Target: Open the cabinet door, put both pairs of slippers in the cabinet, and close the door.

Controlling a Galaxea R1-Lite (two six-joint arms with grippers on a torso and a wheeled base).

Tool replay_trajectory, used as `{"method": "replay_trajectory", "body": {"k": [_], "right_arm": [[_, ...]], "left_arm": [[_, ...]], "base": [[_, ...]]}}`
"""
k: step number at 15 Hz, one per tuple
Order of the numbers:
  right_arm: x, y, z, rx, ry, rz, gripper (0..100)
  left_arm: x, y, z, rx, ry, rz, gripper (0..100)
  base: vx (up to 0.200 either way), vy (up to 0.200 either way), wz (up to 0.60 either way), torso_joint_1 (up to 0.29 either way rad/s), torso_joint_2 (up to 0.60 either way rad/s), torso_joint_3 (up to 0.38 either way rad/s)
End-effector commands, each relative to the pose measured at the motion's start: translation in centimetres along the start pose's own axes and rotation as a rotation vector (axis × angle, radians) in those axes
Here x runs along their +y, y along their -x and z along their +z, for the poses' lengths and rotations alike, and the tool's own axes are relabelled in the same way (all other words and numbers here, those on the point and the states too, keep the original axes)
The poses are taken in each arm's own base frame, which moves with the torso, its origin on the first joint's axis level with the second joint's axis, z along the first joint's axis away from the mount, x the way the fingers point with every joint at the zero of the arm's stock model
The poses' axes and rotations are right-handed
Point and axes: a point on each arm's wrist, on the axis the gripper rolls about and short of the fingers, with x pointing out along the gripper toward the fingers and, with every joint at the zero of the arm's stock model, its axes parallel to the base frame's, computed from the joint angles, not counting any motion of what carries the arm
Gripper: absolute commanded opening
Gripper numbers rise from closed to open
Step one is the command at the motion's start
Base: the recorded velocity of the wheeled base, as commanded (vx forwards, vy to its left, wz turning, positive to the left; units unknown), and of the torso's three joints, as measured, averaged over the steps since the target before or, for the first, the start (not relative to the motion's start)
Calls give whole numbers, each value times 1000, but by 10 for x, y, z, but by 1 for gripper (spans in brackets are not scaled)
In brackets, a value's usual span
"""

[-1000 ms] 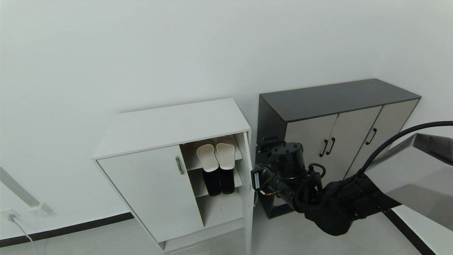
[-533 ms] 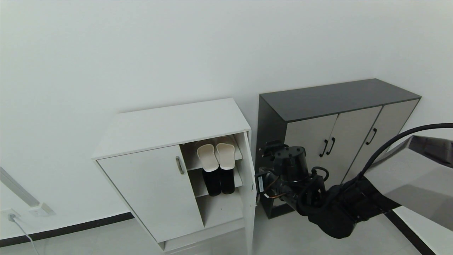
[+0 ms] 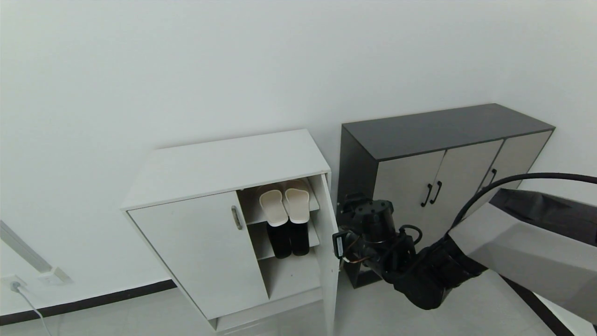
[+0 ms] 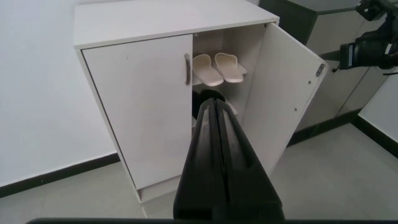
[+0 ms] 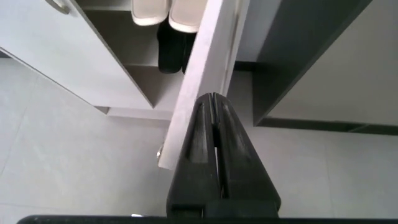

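The white cabinet [image 3: 224, 163] has its left door [image 3: 205, 247] closed and its right door [image 3: 330, 242] swung open. A white pair of slippers [image 3: 284, 205] rests on the upper shelf, and a black pair [image 3: 289, 240] stands on the shelf below. My right gripper [image 3: 347, 201] is shut with nothing in it, close to the outer face of the open door [image 5: 199, 74]. From that wrist, the white slippers [image 5: 165, 9] and black slippers [image 5: 171, 53] show past the door. My left gripper [image 4: 213, 104] is shut and empty, out in front of the cabinet opening, partly hiding the black slippers [image 4: 202, 98].
A dark cabinet [image 3: 443, 126] with grey doors stands right of the white one, just behind my right arm. A wall socket with a cable [image 3: 16, 284] is at the far left. Bare grey floor [image 3: 116, 317] lies in front of the cabinets.
My right arm has dropped a little and edged toward the open door's outer face. The door now shows a slightly wider face. Slippers unchanged.
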Motion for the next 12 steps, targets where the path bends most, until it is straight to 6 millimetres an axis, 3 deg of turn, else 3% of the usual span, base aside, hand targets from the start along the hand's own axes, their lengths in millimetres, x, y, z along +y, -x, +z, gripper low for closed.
{"method": "replay_trajectory", "body": {"k": [1, 3, 5, 12], "right_arm": [[17, 1, 0, -13, 2, 39, 0], [33, 13, 11, -44, -17, 86, 0], [50, 40, 26, -62, -45, 204, 0], [41, 51, 26, -95, 18, 189, 0]], "left_arm": [[0, 0, 0, 1, 0, -1, 0], [0, 0, 0, 1, 0, -1, 0], [0, 0, 0, 1, 0, -1, 0], [0, 0, 0, 1, 0, -1, 0]], "base": [[0, 0, 0, 0, 0, 0], [0, 0, 0, 0, 0, 0], [0, 0, 0, 0, 0, 0], [0, 0, 0, 0, 0, 0]]}}
